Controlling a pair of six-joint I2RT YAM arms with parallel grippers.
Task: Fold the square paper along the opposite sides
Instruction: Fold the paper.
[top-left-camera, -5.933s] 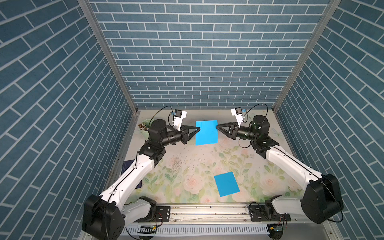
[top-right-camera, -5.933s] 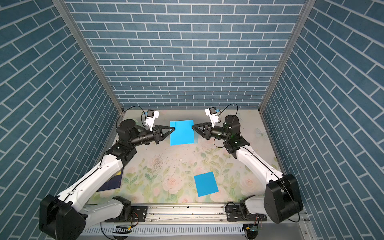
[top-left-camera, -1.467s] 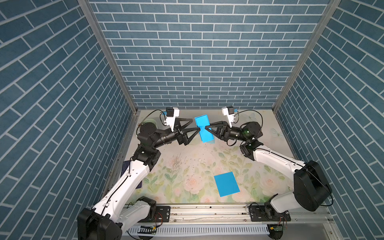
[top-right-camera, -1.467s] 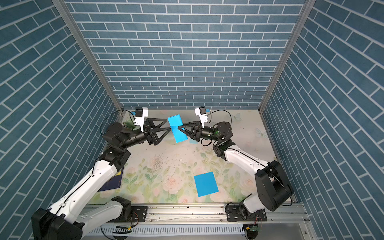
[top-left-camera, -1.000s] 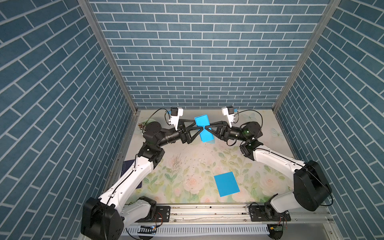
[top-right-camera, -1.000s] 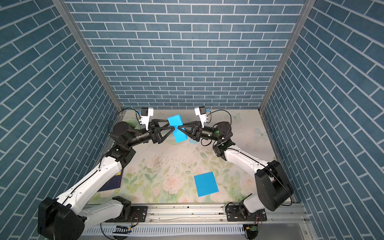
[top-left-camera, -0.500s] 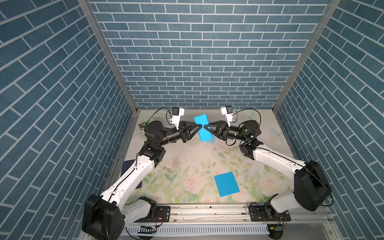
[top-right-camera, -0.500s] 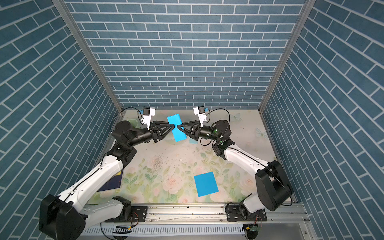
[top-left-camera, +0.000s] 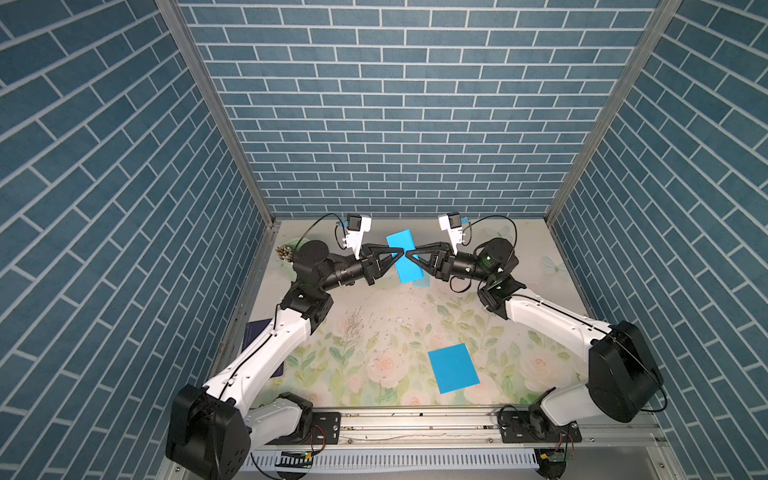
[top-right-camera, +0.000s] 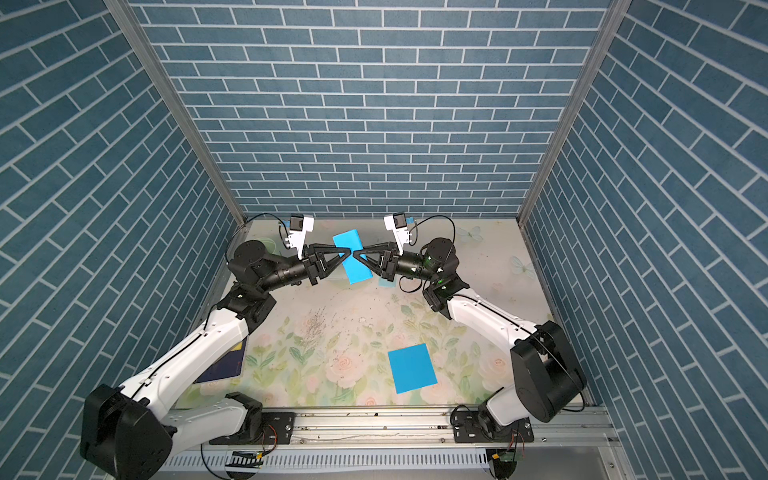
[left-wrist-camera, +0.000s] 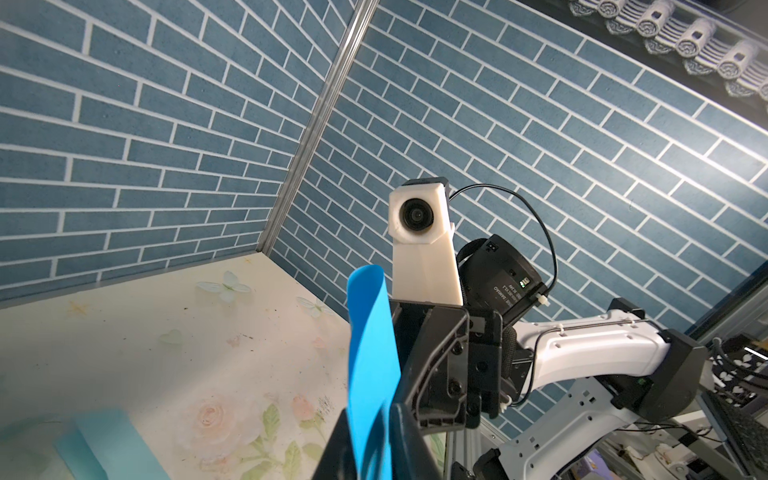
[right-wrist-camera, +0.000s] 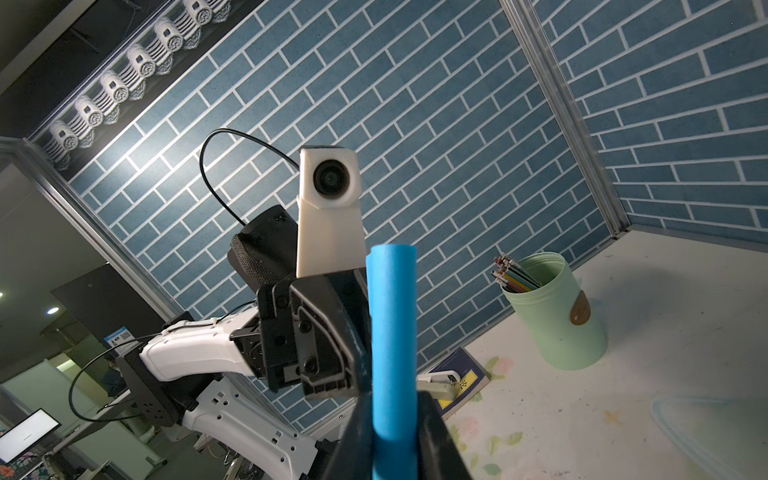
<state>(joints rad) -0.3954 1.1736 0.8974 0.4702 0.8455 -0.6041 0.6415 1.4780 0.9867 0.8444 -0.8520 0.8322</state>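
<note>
Nearest, at the lower centre of both top views, a second blue sheet (top-left-camera: 453, 368) (top-right-camera: 411, 368) is seen lying flat on the flowered counter (top-left-camera: 374, 299), well apart from both arms. A dark notebook (top-left-camera: 257, 334) is partly hidden under the left arm at the counter's left edge.

Farther back, near the middle of the frame, the blue paper (top-left-camera: 405, 257) is held tilted and clear of the counter between the two claws, whose tips almost meet. The left claw (top-left-camera: 401, 251) is pressed together on the paper, and in the left wrist view the curved sheet is seen pinched between its fingers (left-wrist-camera: 409, 440). The right claw (top-left-camera: 408, 252) is likewise closed on the paper. A pale blue piece (top-left-camera: 422, 283) is laid flat beneath.

Beyond, at the counter's far left corner, a green cup (top-left-camera: 290, 246) of pencils is stood.
</note>
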